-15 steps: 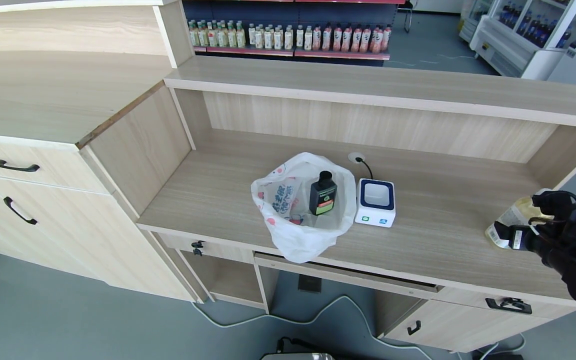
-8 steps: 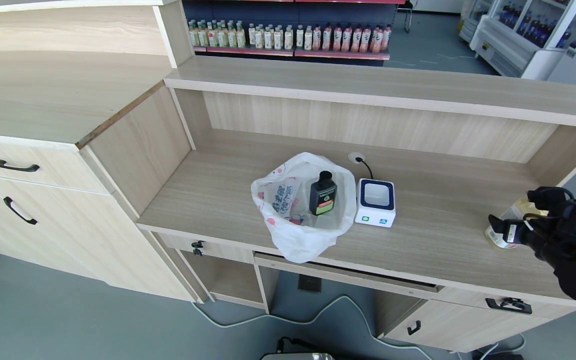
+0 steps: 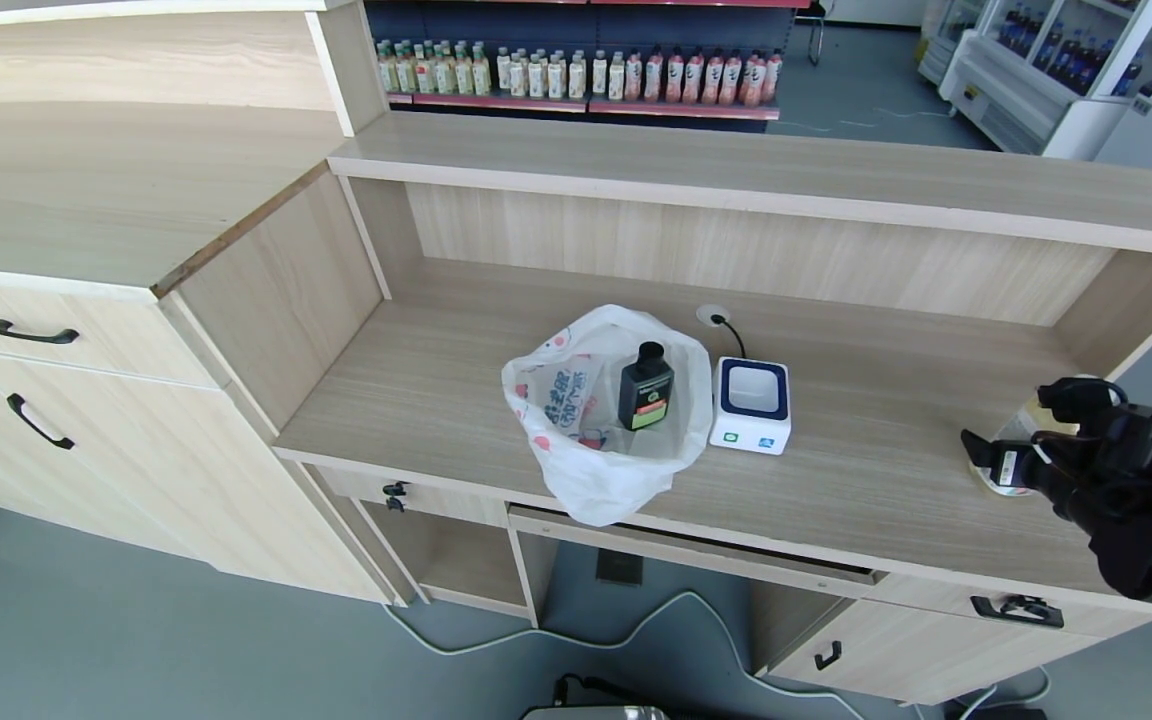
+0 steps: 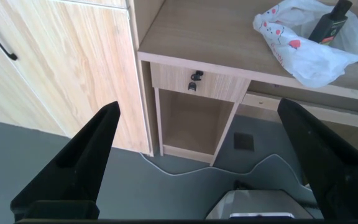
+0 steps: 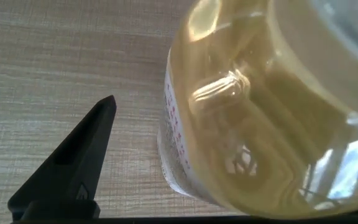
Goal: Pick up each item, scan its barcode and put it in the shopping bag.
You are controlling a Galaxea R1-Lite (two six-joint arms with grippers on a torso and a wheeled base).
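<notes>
Right tool [image 3: 1014, 425] around one yellow bottle [image 5: 260, 112]; one dark bottle [image 3: 645, 388] in bag [image 3: 586, 485]

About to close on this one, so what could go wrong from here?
1. The right hand has a finger apart from the yellow bottle; an uneven close might tip it on the counter.
2. The bag hangs over the counter's front edge with a dark bottle inside; a hard drop could drag it off.
</notes>
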